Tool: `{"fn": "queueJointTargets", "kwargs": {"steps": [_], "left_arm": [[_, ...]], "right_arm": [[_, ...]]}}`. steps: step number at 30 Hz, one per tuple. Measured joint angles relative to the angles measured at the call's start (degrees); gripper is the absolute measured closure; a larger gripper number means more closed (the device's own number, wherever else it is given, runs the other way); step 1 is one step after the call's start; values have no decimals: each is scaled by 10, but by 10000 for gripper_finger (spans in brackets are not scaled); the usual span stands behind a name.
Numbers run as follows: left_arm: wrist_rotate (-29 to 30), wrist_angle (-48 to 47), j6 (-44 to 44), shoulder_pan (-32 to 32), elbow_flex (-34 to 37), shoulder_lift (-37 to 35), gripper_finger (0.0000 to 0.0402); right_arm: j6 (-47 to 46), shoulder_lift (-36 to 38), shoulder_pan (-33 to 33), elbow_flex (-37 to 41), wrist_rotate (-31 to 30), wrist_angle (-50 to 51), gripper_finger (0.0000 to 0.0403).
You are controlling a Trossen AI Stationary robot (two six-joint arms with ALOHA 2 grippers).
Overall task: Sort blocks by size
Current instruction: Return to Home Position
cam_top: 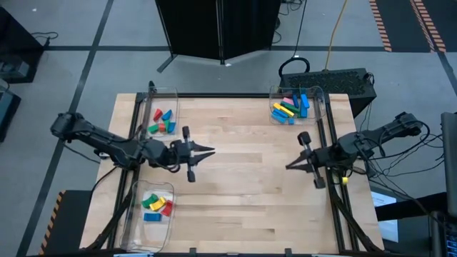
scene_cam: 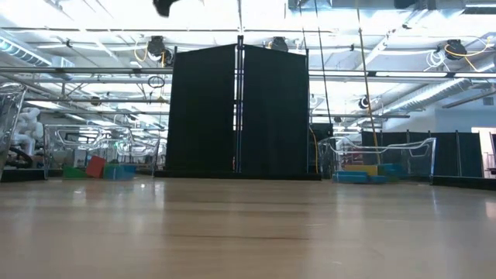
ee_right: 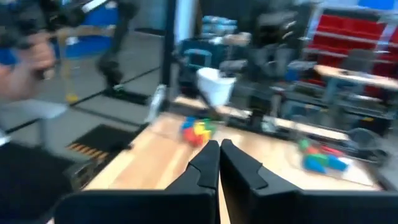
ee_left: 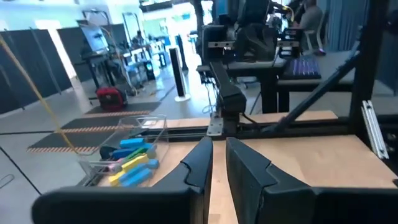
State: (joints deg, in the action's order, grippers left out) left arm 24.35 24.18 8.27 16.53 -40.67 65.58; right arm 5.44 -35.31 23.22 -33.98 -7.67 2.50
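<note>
Starting at my left edge of the table (cam_top: 243,214), the far left bin (cam_top: 165,91), on the side toward the black screen (cam_top: 218,28), holds a small heap of short blocks (cam_top: 163,121) in green, blue, red and orange. The near left bin (cam_top: 146,232) holds another short, chunky handful (cam_top: 156,205) in blue, yellow, green and red. My left gripper (cam_top: 211,150) hangs above the wood just inward of those two bins and points toward the middle of the table. Its fingers are drawn in to a narrow slit and carry nothing. The broad middle of the table shows only bare planks, and I find no block loose there in the high view or in the low one. My right gripper (cam_top: 289,167) hangs over the right part of the table and points back toward the centre. Its fingers are pressed together and it too is empty. Beyond it, at the far right corner, the right bin (cam_top: 323,94) holds the long bars (cam_top: 289,107) in blue, yellow, green and pink, lying side by side. Every block I can see sits inside one of the three bins, with short pieces on the left and long ones on the right. I judge the sorting itself done, and what remains for me is to bring both arms back to rest. Whether the two left heaps differ cleanly in size I cannot tell.
</note>
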Motion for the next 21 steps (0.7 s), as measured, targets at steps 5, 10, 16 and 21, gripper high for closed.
{"fn": "queueJointTargets", "kwargs": {"steps": [5,10,16,21], "left_arm": [[-30,89,-2,0,89,-25,352],[-48,99,-3,-2,131,-51,353],[-163,100,-14,-56,148,-48,353],[-196,96,-26,-100,148,-37,353]], "right_arm": [[10,13,0,25,-30,-54,395],[-3,55,0,83,-61,-73,399],[-15,106,0,183,-76,-182,401],[-31,130,-14,226,-92,-202,402]]}}
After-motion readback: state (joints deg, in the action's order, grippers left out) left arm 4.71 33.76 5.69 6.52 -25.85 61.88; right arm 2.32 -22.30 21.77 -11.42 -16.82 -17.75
